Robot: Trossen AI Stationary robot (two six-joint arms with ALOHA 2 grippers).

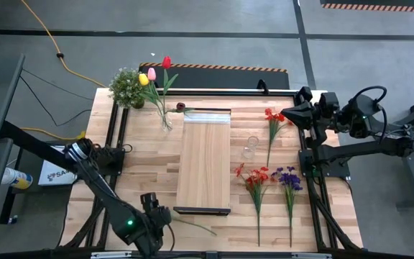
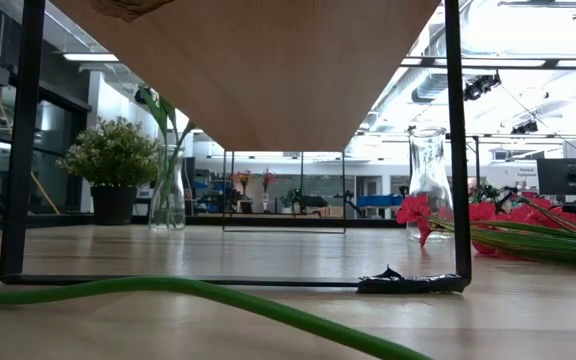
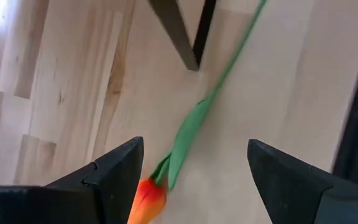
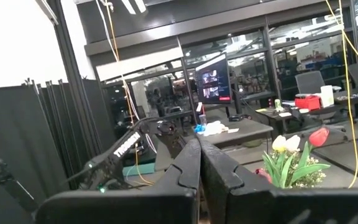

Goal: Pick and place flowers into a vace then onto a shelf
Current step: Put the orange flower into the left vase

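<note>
An orange tulip (image 3: 148, 200) lies flat on the table near its front edge. Its green stem (image 1: 196, 226) runs past the shelf's near corner. My left gripper (image 3: 196, 145) hangs open just above the bloom end, a finger on either side of the leaf, touching nothing. In the high view the left gripper (image 1: 157, 220) hides the bloom. The shelf (image 1: 203, 158) stands mid-table on a dark frame. A glass vase (image 1: 165, 119) at the far left holds yellow, pink and red tulips. My right gripper (image 1: 293, 115) waits shut, raised at the far right.
A small empty glass vase (image 1: 250, 147) stands right of the shelf. Red sprays (image 1: 256, 177), a red flower (image 1: 273, 119) and a purple cluster (image 1: 290, 178) lie on the table's right side. A potted plant (image 1: 128, 88) sits at the far left corner.
</note>
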